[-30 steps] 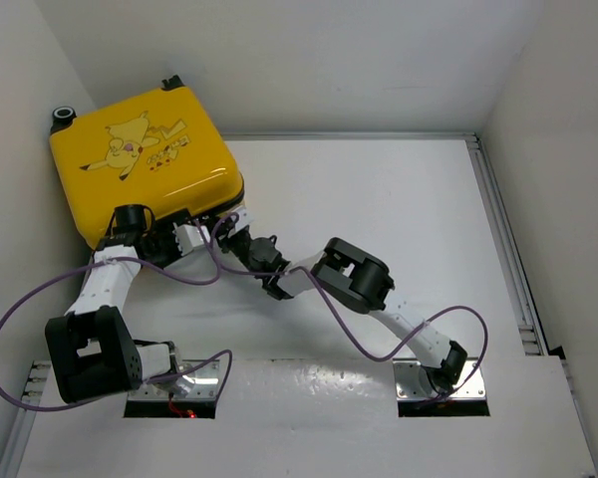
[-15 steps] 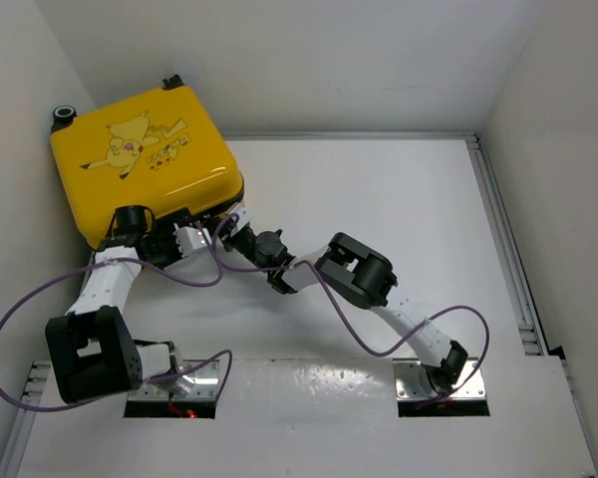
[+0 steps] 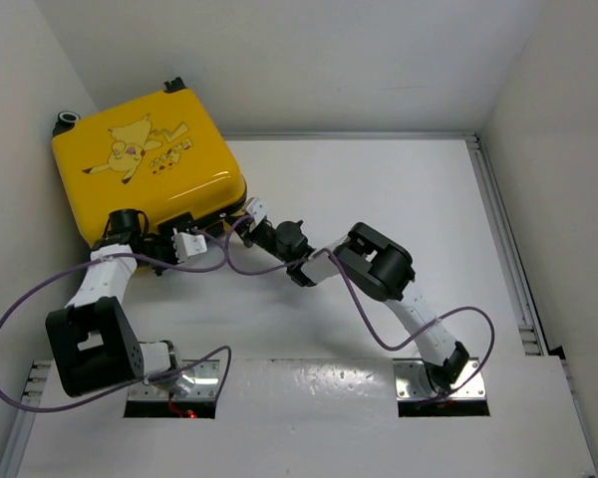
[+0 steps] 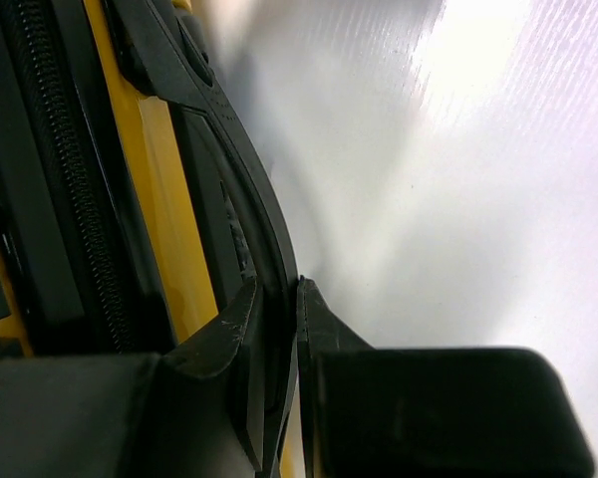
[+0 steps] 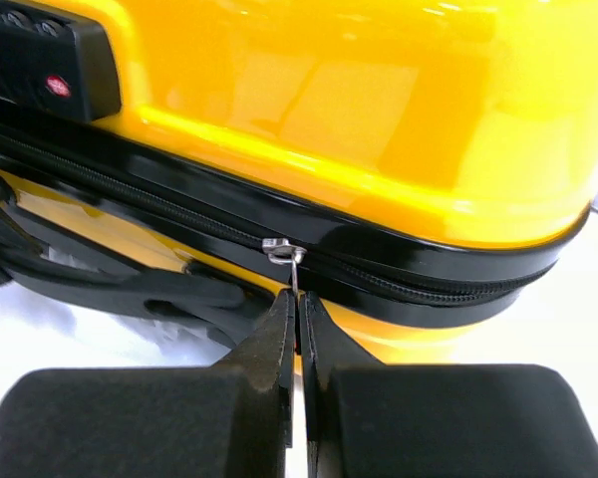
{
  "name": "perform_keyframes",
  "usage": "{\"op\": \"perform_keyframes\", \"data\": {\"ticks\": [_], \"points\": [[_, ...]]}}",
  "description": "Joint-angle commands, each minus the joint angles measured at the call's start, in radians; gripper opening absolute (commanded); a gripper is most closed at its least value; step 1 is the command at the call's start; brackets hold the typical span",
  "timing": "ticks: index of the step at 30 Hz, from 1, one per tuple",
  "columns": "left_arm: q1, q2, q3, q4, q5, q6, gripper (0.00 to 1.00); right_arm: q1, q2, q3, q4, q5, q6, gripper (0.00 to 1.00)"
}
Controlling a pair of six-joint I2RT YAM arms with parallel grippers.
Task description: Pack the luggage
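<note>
**While the left braces the handle, the right has the zipper pull**

As the right wrist view shows it, we find the right pincer (image 5: 296,299) clenched on the zipper pull (image 5: 291,267), which hangs from its slider straight ahead of the tips. We note the zipper seam (image 5: 130,194) running crosswise to that pincer, along the near side of the yellow Pikachu suitcase (image 3: 145,164). Any drag must follow that line, we judge.

The suitcase lies shut, cartoon side up, in the far-left corner of the surface (image 3: 379,199), close to the wall. We see the left pincer (image 4: 276,319) clamped on the black side handle (image 4: 244,189), to the left of the right one. The right arm is the one at the slider.

Against a second ago, the right jaws have closed and the right forearm has swung toward the suitcase's near-right corner. We see the suitcase and left arm little changed.
</note>
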State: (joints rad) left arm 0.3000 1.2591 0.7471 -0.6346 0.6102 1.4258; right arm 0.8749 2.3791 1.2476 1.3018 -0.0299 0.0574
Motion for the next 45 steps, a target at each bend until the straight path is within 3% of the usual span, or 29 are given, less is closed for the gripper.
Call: {"op": "perform_keyframes", "data": {"ticks": [1, 12, 17, 25, 33, 37, 38, 39, 43, 44, 45], "points": [[0.051, 0.045, 0.009, -0.198, -0.047, 0.067, 0.0, -0.099, -0.069, -0.01, 0.162, 0.094, -0.05, 0.0], [0.165, 0.163, 0.073, -0.134, -0.132, 0.114, 0.0, -0.234, -0.103, -0.079, 0.119, 0.068, -0.05, 0.0], [0.165, 0.181, 0.083, -0.099, -0.142, 0.125, 0.0, -0.301, -0.081, -0.042, 0.055, 0.05, -0.025, 0.0], [0.156, 0.192, 0.083, -0.089, -0.151, 0.137, 0.0, -0.335, 0.063, 0.199, -0.006, -0.011, 0.085, 0.0], [0.126, 0.161, 0.083, -0.089, -0.161, 0.159, 0.0, -0.309, 0.296, 0.631, -0.14, 0.021, 0.145, 0.0], [0.108, 0.152, 0.121, -0.102, -0.133, 0.127, 0.0, -0.307, 0.382, 0.754, -0.197, 0.027, 0.156, 0.0], [0.108, 0.152, 0.133, -0.118, -0.119, 0.114, 0.04, -0.307, 0.376, 0.751, -0.2, 0.044, 0.165, 0.03], [0.108, 0.152, 0.149, -0.137, -0.103, 0.096, 0.15, -0.31, 0.341, 0.71, -0.184, 0.045, 0.168, 0.08], [0.087, 0.129, 0.268, -0.178, 0.02, -0.063, 0.5, -0.335, 0.165, 0.422, -0.092, 0.035, 0.168, 0.27], [0.07, 0.12, 0.288, -0.178, 0.072, -0.106, 0.6, -0.34, 0.094, 0.326, -0.082, 0.035, 0.159, 0.37], [0.059, 0.108, 0.311, -0.178, 0.098, -0.149, 0.81, -0.352, 0.019, 0.278, -0.072, 0.012, 0.141, 0.42]]}}
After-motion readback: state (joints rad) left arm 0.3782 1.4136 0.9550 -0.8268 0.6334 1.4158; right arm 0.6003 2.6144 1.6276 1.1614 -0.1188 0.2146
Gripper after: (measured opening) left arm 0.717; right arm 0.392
